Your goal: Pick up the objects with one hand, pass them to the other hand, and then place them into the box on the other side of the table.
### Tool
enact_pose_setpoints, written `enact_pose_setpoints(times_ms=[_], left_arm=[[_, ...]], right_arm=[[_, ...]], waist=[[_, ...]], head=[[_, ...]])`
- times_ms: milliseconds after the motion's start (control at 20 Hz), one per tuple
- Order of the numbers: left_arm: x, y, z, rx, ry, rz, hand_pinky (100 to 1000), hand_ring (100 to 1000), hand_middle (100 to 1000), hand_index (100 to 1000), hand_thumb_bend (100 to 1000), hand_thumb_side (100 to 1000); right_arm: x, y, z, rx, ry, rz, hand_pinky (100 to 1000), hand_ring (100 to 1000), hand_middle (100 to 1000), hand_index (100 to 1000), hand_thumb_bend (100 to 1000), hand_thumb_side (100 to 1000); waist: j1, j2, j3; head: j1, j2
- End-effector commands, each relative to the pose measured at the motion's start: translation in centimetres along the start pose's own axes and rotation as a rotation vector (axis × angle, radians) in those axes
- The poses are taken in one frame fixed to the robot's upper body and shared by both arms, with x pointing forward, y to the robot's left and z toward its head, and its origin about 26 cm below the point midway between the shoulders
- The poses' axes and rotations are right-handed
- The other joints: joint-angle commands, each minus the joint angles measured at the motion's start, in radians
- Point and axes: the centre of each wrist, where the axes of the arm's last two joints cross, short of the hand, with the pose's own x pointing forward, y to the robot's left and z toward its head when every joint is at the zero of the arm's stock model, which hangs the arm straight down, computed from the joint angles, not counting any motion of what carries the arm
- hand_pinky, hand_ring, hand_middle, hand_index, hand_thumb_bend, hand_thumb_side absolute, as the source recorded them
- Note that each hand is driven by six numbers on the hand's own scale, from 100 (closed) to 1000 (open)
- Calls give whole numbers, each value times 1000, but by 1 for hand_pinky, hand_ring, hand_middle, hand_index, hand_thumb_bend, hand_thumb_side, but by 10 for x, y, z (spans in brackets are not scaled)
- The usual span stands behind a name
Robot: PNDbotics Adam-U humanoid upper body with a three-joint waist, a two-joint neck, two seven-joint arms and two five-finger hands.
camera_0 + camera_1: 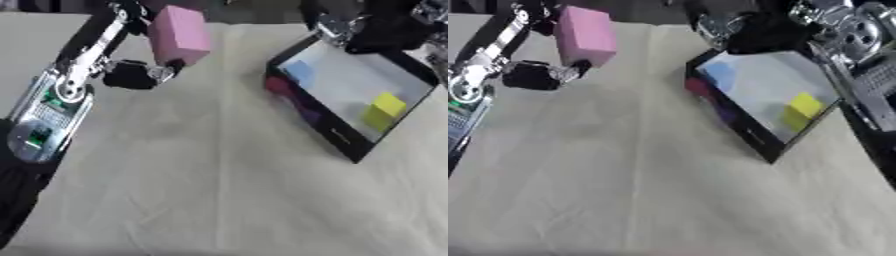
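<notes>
The left hand (pixel 140 72), reaching in at about ten o'clock, has its fingers curled round a pink block (pixel 179 34) and holds it above the tabletop (pixel 219 190), tilted slightly. So the pick-up looks done for this block, but the pass has not happened: nothing else touches the pink block.

The right hand (pixel 737 27) sits at about one o'clock, just beside the far rim of the box (pixel 741 127); it is dark and blurred, and I cannot tell whether its fingers are spread or closed.

The box lies at about two o'clock, black-walled with a pale floor. Inside are a yellow block (pixel 383 110) toward its near right end and a bluish piece (pixel 299 71) toward its far left end, which suggests earlier deliveries. A reddish shape (pixel 278 86) shows against the box's left wall.

Left to do, judging from this: hand the pink block across, then set it in the box.
</notes>
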Motion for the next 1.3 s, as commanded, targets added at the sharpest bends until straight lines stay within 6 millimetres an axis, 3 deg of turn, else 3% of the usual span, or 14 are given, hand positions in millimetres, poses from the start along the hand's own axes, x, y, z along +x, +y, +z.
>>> enact_pose_setpoints(times_ms=[50,800,950,1300], left_arm=[[3,2,-2,15,-30,-12,751,654,683,522,100,223],[10,-16,-11,-25,-104,29,752,650,681,519,100,239],[13,-19,-13,-26,-118,40,752,648,680,519,100,244],[20,-24,-17,-27,-146,54,752,647,679,518,100,241]], right_arm=[[7,-4,-4,24,-20,35,938,934,999,990,100,336],[9,10,-20,160,-57,100,941,941,1000,998,100,232],[8,13,-24,175,-60,104,941,941,1000,1000,100,245],[7,18,-29,189,-57,156,938,944,1000,998,100,108]], waist=[[-13,-20,1],[-20,-17,6],[-21,-15,9],[-22,-13,12]], head=[[-3,-9],[2,-8],[2,-9],[3,-9]])
